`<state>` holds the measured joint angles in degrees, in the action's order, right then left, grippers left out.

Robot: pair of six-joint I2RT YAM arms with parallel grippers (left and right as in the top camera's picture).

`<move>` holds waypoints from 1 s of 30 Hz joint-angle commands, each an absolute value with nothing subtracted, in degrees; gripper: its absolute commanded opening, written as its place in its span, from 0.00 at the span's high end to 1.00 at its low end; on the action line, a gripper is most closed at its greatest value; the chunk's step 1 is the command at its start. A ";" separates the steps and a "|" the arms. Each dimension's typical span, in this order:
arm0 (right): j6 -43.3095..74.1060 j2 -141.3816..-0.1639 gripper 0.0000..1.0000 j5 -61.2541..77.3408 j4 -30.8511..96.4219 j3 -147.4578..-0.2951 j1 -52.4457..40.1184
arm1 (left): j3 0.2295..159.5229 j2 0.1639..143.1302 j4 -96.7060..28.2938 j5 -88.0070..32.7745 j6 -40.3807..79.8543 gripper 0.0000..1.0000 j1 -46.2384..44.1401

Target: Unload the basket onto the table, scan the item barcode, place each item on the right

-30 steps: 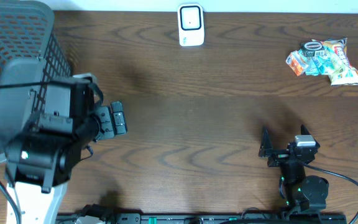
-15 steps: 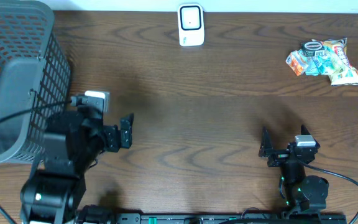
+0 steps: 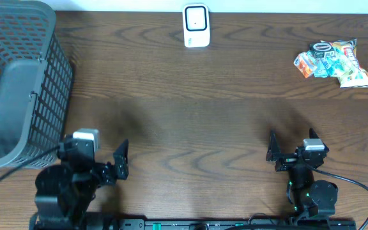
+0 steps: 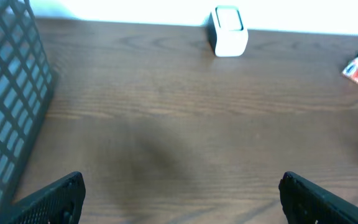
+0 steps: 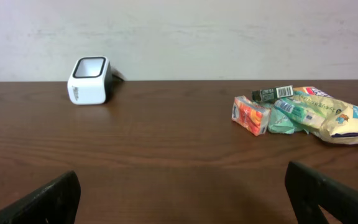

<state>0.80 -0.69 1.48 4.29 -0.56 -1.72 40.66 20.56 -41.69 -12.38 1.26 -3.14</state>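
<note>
My left gripper (image 3: pixel 121 161) and my right gripper (image 3: pixel 291 148) hover well above the near edge of the table (image 3: pixel 222 121). Both have fingers spread wide and pinch nothing. The snack packets (image 3: pixel 334 61) lie in a pile at my right gripper's 1 o'clock, well apart from it, with bare wood between us. A dark packet (image 5: pixel 272 94) on the pile shows a barcode. The white scanner (image 3: pixel 196 25) stands at the far edge, at its 11 o'clock. A gray mesh basket (image 3: pixel 18 83) looms at my left gripper's 10 o'clock.
</note>
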 commanded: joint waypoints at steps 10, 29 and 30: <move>0.16 -0.32 0.01 1.21 4.43 -0.36 -1.43 | 36.27 14.39 -40.29 -12.19 0.32 0.03 -2.87; 0.16 -0.32 0.01 1.21 4.45 -0.36 -1.43 | 12.51 0.10 -13.02 -14.13 0.78 0.02 -1.78; 0.16 -0.32 0.01 1.21 4.45 -0.36 -1.43 | 12.08 0.10 -12.32 -14.13 0.95 0.02 -1.78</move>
